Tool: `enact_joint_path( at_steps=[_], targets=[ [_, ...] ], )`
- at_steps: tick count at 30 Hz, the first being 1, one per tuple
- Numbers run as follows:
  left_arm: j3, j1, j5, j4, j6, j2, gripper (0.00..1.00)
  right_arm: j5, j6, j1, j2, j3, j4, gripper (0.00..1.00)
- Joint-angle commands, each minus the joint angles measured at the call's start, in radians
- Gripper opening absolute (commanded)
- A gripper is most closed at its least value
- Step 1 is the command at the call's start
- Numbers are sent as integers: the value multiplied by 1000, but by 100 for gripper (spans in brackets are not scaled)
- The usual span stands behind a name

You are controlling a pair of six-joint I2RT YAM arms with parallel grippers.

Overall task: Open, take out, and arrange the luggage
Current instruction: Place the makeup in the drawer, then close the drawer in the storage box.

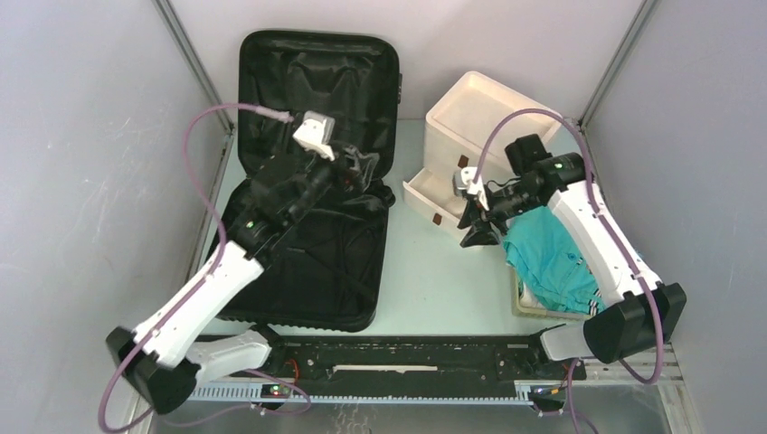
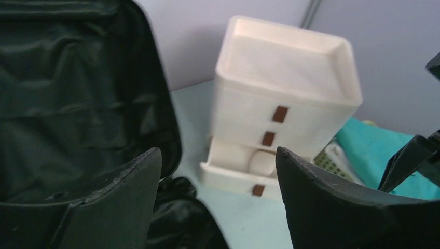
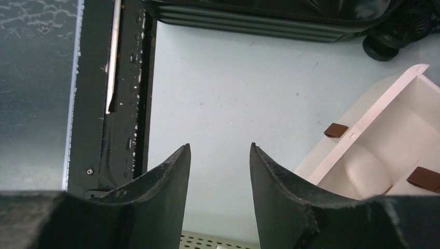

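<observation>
The luggage [image 1: 336, 271], a black hard-shell suitcase, lies open at the table's left, with its lid [image 1: 317, 81] standing against the back wall. Black lining [image 2: 67, 93] fills the left part of the left wrist view. My left gripper [image 1: 366, 167] hovers over the suitcase's right edge near the hinge, open and empty [image 2: 218, 150]. It faces the white drawer box [image 2: 288, 67]. My right gripper [image 1: 475, 235] hangs open and empty [image 3: 220, 146] over bare table, just in front of the box's pulled-out bottom drawer [image 3: 384, 129]. The suitcase's ribbed side [image 3: 249, 23] runs along the top of the right wrist view.
The white three-drawer box [image 1: 479, 117] stands at the back right, with a white rounded item [image 2: 262, 163] in its open bottom drawer [image 1: 425, 197]. A pale basket [image 1: 529, 307] holding teal cloth [image 1: 547, 262] sits under my right arm. Grey walls close in both sides.
</observation>
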Motion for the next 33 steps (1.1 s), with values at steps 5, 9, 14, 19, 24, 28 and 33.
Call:
enact_joint_path(
  at_steps=[5,9,14,19,24,28,33],
  targets=[
    [-176,40,-190,-206,174,-320,98,235,330,180,55,-39,300,47],
    [-222,42,-187,-333,248,-454,100,329,426,219,94,-41,353,34],
    [-302,42,-172,-461,301,-559,100,400,517,227,105,-67,404,20],
    [-423,42,-128,-470,326,-652,100,507,527,228,80,-146,451,16],
    [-508,44,-163,-421,318,-741,100,548,549,215,84,-151,466,16],
    [-530,98,-180,-424,327,-776,100,575,646,241,124,-152,548,16],
    [-540,124,-208,-430,336,-798,100,672,761,296,213,-155,667,12]
  ],
)
